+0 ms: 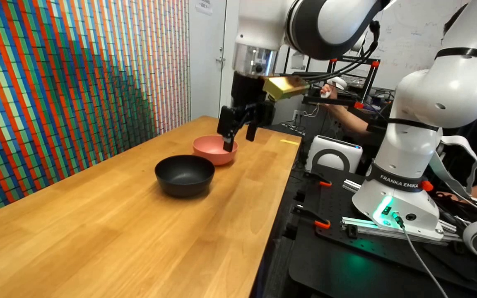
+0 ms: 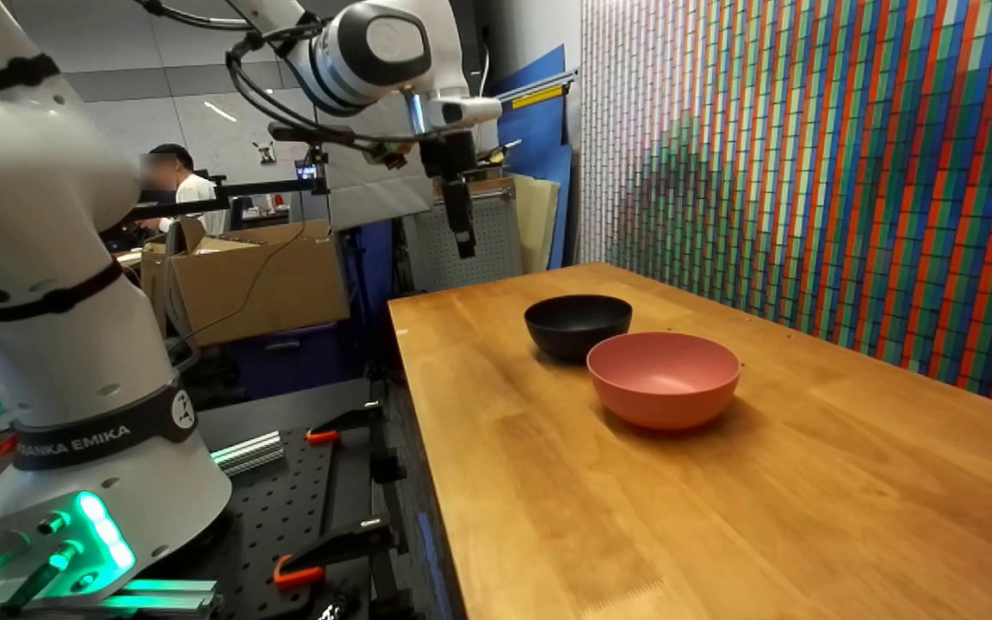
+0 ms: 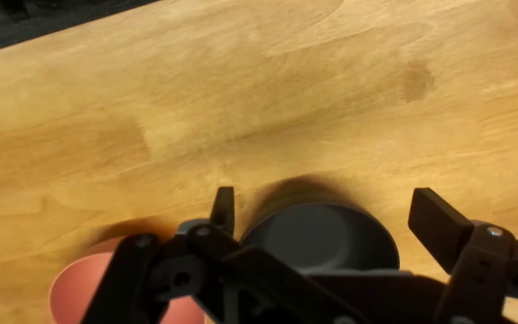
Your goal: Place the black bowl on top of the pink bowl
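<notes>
Since nothing's gripped, black bowl [image 1: 184,176] sits upright on tabletop [image 1: 131,236], left of ctr in an exterior view, nr pink bowl [image 1: 213,150], its intended base; jaws hang above, spread wide & empty, I'd say readied for pickup.

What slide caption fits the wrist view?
Open black pincer framing a round matte black bowl, with a round pink bowl partly hidden at left.
</notes>
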